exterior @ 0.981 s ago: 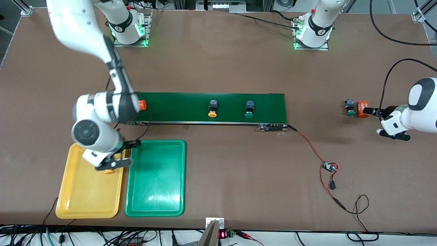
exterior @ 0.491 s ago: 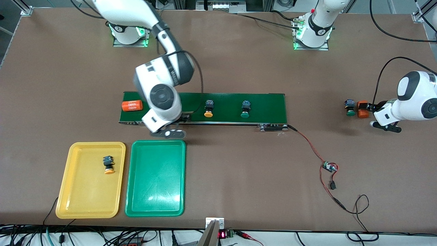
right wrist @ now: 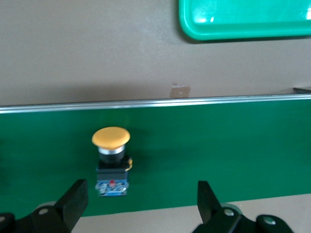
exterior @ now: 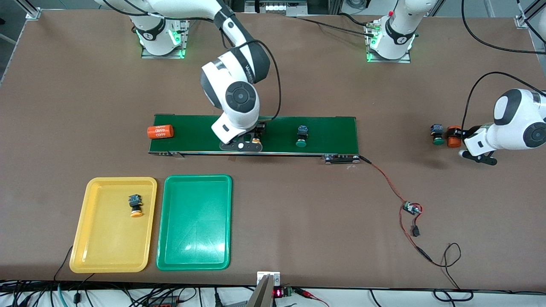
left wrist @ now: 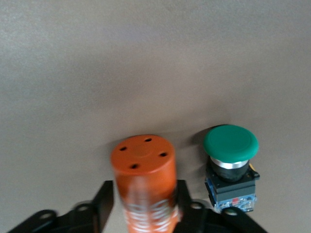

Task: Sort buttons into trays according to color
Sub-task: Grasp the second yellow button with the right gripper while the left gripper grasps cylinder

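My right gripper (exterior: 246, 144) is open, low over the dark-green belt (exterior: 332, 128). A yellow button (exterior: 256, 140) lies between its fingers, off to one side (right wrist: 112, 155). A green button (exterior: 302, 137) lies on the belt toward the left arm's end. Another yellow button (exterior: 135, 205) lies in the yellow tray (exterior: 85, 251). The green tray (exterior: 194, 230) holds nothing. My left gripper (exterior: 461, 139) is closing on an orange cylinder (exterior: 453, 136), seen in the left wrist view (left wrist: 143, 179). A second green button (exterior: 437, 134) stands right beside it (left wrist: 231, 160).
Another orange cylinder (exterior: 160, 131) lies at the belt's end toward the right arm. A red-black cable with a small circuit board (exterior: 411, 208) runs from the belt's motor end toward the front camera.
My right gripper left a yellow button in the yellow tray and swung over to the belt's yellow button. The belt's buttons and orange cylinder drifted toward the right arm's end. The left arm shifted slightly.
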### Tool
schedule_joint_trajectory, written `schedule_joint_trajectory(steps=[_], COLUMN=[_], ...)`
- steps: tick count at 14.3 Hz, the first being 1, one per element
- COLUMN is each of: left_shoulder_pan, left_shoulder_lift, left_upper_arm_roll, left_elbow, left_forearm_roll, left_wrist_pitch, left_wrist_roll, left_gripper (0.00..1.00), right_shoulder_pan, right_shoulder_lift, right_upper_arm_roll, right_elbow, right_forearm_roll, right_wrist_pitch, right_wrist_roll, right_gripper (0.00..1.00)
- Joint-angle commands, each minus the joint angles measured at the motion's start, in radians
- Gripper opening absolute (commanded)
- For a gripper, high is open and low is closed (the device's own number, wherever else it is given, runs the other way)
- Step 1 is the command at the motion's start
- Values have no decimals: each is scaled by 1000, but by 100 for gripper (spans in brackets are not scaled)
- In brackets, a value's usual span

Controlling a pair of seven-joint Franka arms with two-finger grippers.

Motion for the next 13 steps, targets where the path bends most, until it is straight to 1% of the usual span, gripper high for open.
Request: schedule_joint_trajectory(steps=[1, 2, 3, 5, 6, 8, 9, 10, 11, 12, 13], left_shoulder_pan=[28, 32, 34, 32, 31, 18, 17, 15, -3, -35, -72], left_shoulder_lift=[-10, -21, -24, -21, -21, -21, -18, -16, -15, -15, -15], left_upper_arm_roll=[-21, -47, -84, -153, -206, -296, -345, -383, -415, -434, -442], left_elbow=[4, 8, 28, 97, 122, 157, 174, 178, 185, 191, 195], left_forearm_roll=[19, 16, 9, 2, 2, 2, 2, 2, 2, 1, -25], left_wrist_pitch=[3, -6, -46, -169, -219, -301, -334, -348, -356, -359, -359], left_wrist_roll=[76, 105, 125, 163, 204, 265, 278, 297, 324, 356, 390], left_gripper=[33, 33, 33, 31, 30, 28, 28, 28, 28, 27, 26], right_shoulder_pan=[21, 21, 23, 27, 24, 17, 12, 9, 14, 14, 9], right_shoulder_lift=[16, 35, 52, 73, 79, 92, 87, 83, 81, 83, 83], right_upper_arm_roll=[-10, -10, -10, -10, -10, -10, -10, -10, -11, -11, -11], right_elbow=[-15, -15, -15, -15, -15, -31, -37, -40, -40, -38, -37], right_forearm_roll=[17, 22, 31, 35, 35, 35, 37, 37, 37, 35, 35], right_wrist_pitch=[28, 44, 63, 81, 83, 94, 92, 86, 83, 83, 86], right_wrist_roll=[26, 47, 55, 55, 55, 55, 55, 55, 55, 55, 54], right_gripper=[100, 100, 100, 100, 99, 78, 48, 34, 27, 24, 19])
